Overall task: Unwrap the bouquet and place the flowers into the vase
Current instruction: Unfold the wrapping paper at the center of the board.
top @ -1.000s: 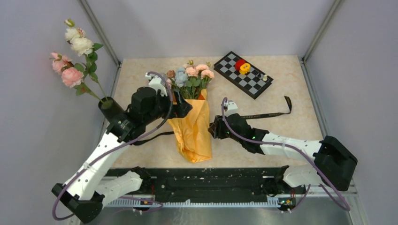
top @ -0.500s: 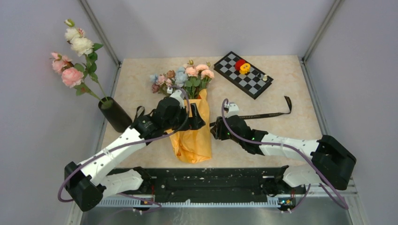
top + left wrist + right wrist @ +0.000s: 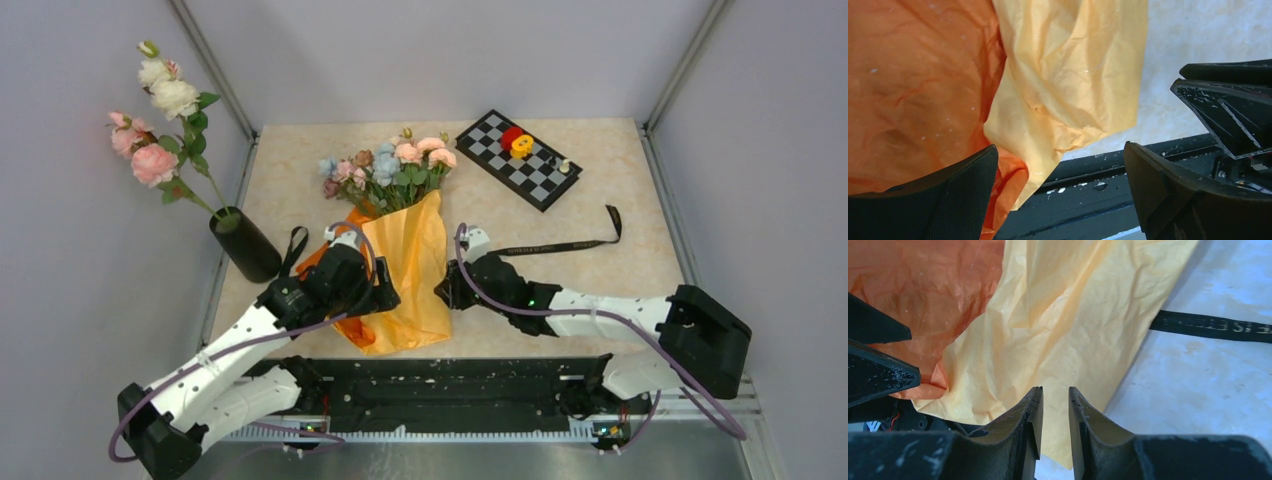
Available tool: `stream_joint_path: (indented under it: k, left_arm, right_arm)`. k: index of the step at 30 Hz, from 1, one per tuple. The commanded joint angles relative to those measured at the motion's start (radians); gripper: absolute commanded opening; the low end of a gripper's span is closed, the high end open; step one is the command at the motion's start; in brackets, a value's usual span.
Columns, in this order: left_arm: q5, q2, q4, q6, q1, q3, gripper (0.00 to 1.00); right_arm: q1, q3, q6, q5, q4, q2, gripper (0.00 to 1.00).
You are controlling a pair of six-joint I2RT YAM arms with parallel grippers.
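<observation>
Right wrist view: unwrapping. My right tool (image 3: 1054, 389) sits nearly together at the edge of the paper (image 3: 1058, 325); whether it grips, I cannot tell. Left tool (image 3: 1060, 147) stands apart. The bouquet (image 3: 400, 250) lies between them. Next: pinch, peel outward.

A beige, stone-patterned table (image 3: 630, 170) is enclosed by plain pale-grey walls (image 3: 440, 50) (metal struts (image 3: 215, 68) are set at the rear corners), and the scene is lit evenly.
</observation>
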Motion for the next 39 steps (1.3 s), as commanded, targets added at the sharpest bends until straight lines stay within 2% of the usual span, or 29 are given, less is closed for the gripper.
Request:
stream_joint_path:
  k: [1,6,11,14,19,24,32,39]
  left_arm:
    - [-0.063,-0.062,-0.063,-0.045,0.010,-0.011,0.99]
    - [0.035,-0.082,0.088,-0.083,0.010,-0.035,0.99]
    - [0.159,-0.020,0.241,-0.132,0.011,-0.096,0.99]
    - [0.173,0.014,0.282,-0.142,0.010,-0.134,0.99]
    - [0.151,0.017,0.274,-0.145,0.054,-0.215,0.97]
    - [0.215,-0.009,0.319,-0.150,0.139,-0.319,0.94]
    - [0.223,-0.037,0.231,-0.073,0.270,-0.329,0.96]
    - [0.202,-0.081,0.153,-0.057,0.323,-0.348,0.99]
  right_arm:
    - [0.046,0.068,-0.023,-0.050,0.092,0.077,0.26]
    - [0.059,0.114,-0.003,-0.129,0.155,0.165,0.21]
    - [0.062,0.139,-0.008,-0.125,0.176,0.223,0.19]
    - [0.061,0.153,-0.010,-0.123,0.176,0.260,0.19]
    - [0.062,0.169,0.009,-0.116,0.166,0.320,0.17]
    - [0.061,0.182,0.020,-0.099,0.140,0.363,0.15]
    - [0.061,0.203,0.028,-0.081,0.104,0.423,0.12]
    - [0.061,0.233,0.033,-0.051,0.052,0.463,0.10]
